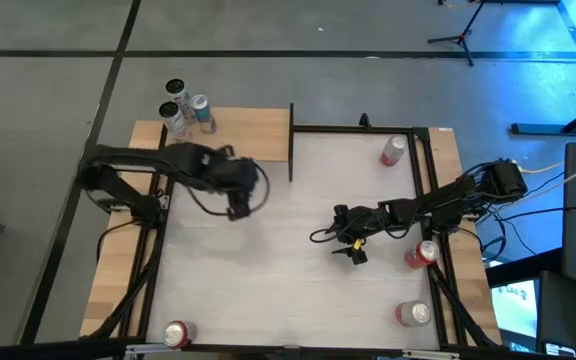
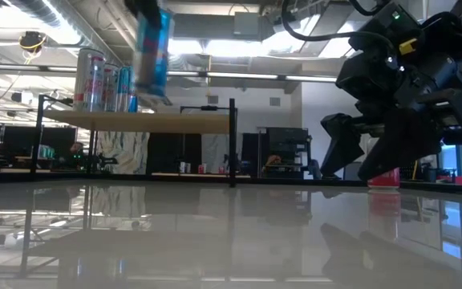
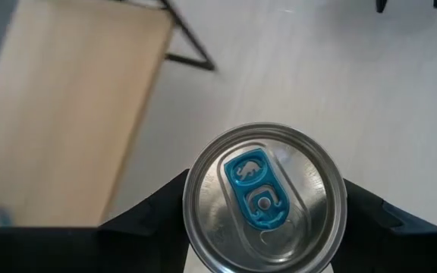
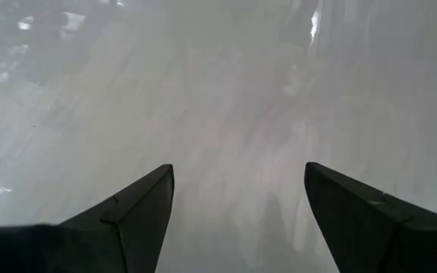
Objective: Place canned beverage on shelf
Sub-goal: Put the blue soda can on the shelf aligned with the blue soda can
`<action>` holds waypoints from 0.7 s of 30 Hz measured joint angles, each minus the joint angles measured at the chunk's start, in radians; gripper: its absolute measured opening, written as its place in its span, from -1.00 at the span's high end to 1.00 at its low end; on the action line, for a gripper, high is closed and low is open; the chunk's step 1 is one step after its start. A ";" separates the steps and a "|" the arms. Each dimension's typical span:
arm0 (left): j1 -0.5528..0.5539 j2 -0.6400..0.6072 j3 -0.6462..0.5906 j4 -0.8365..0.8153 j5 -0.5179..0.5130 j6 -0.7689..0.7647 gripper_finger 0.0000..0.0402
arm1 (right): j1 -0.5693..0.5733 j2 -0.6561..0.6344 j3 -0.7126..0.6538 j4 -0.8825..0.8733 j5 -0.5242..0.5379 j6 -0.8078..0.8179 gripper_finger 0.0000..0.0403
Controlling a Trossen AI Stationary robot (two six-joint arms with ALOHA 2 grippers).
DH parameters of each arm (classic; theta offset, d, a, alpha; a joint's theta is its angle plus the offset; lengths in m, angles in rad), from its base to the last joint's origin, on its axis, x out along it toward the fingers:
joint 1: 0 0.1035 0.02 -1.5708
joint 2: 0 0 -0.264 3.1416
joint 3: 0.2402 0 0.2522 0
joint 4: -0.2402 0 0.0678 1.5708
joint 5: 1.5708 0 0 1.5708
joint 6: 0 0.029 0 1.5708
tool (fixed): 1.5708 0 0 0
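At left, over the white surface [image 1: 268, 290] just short of the shelf [image 1: 248, 125]: left claw [image 1: 238, 205] clamped on a blue canned beverage [image 3: 264, 199], lifted clear, tab end facing the wrist camera, long axis near upright with a slight lean. Advised: carry above shelf height, keep upright, lower onto bare wood apart from the three standing cans [image 1: 186, 108], release only once seated. At right: right claw [image 1: 353, 248] spread wide, empty, low over the surface.

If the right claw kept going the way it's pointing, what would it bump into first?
Probably just the white tabletop. The right gripper is open and angled down at bare table, with no can in its path as far as its wrist view shows.
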 joint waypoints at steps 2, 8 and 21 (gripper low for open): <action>0.019 -0.045 0.000 -0.046 -0.001 0.000 -0.04 | 0.000 0.000 0.000 0.006 0.000 0.000 -0.46; 0.117 -0.144 0.000 -0.144 -0.009 0.016 -0.04 | 0.000 0.000 0.000 0.007 0.000 0.020 -0.46; 0.414 -0.252 0.000 -0.166 0.038 0.348 -0.04 | 0.000 0.000 0.000 0.126 0.000 0.073 -0.46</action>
